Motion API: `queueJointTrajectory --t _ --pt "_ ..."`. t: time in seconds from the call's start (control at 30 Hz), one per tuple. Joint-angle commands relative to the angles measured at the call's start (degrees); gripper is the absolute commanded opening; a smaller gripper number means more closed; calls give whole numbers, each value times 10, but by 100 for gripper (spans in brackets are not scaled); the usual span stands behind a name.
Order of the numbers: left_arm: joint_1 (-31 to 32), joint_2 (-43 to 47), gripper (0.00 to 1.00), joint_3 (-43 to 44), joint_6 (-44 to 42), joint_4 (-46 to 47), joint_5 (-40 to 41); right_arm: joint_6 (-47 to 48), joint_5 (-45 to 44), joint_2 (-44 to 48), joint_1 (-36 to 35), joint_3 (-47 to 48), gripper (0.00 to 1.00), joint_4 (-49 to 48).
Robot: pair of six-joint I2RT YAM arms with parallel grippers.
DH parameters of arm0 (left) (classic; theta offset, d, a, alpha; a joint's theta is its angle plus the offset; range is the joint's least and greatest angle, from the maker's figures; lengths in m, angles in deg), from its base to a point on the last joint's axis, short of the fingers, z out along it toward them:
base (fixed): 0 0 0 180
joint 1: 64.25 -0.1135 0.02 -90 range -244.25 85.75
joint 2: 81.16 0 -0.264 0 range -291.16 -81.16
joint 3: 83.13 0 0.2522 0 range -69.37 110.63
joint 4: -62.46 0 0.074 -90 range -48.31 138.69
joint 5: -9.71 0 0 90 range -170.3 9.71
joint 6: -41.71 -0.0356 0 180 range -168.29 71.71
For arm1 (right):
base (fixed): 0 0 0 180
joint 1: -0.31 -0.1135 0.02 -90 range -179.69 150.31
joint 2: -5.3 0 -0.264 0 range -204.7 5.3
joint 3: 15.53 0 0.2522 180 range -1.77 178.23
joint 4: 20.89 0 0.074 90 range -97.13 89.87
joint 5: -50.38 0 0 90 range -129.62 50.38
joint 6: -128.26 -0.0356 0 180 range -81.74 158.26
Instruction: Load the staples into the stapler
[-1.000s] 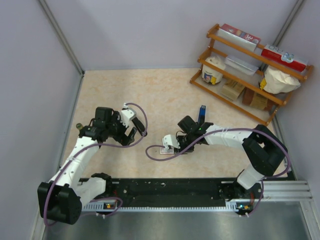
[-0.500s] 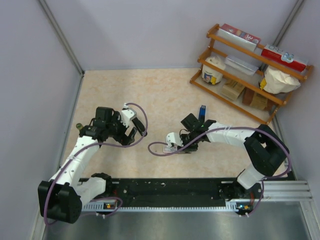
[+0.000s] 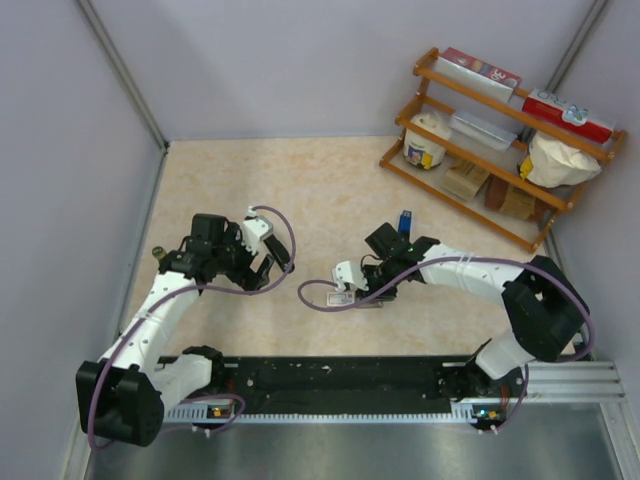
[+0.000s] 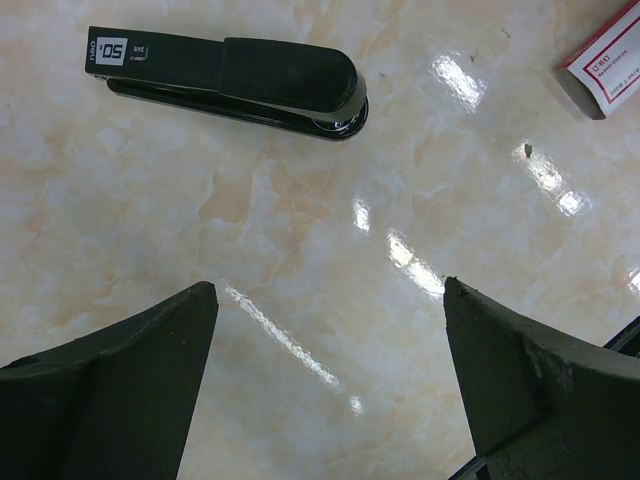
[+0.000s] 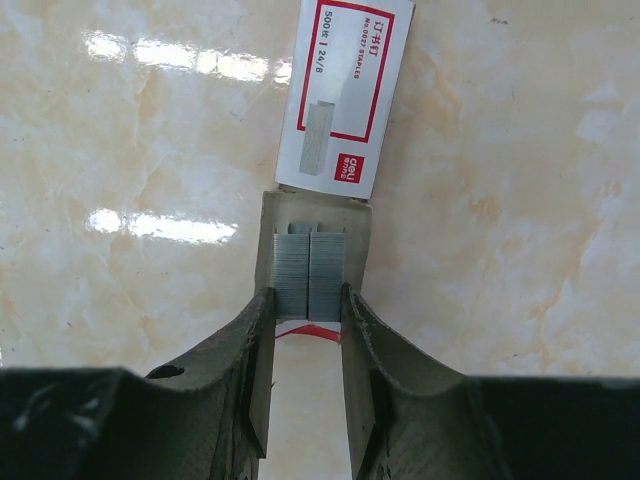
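In the right wrist view my right gripper is shut on two grey strips of staples lying side by side in the pulled-out tray of their box. The white sleeve with red print lies just beyond the tray. In the top view the right gripper is low over the box in the middle of the table. My left gripper is open and empty above bare table. A black stapler stands closed on its base ahead of it, the box to its right.
A wooden shelf rack with boxes, a tub and bags stands at the back right. A small blue object lies behind the right arm. Grey walls enclose the table. The black rail runs along the near edge.
The right arm has shifted slightly, its gripper staying down at the staple box. The left arm has not moved.
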Motion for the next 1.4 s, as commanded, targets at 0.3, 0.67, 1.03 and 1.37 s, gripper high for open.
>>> queueJointTrajectory --t 0.3,0.67,1.03,1.37 --pt "-4 -10 99 9 1 20 -11 -39 -27 -1 22 53 25 -56" --pt "-4 -12 99 9 3 22 -5 -76 -71 -84 40 87 26 -91" --pt "-5 -9 99 9 2 21 -11 -106 -98 -110 58 91 42 -104" --pt "-4 -16 99 54 -40 18 19 -144 -36 -6 97 80 65 -107"
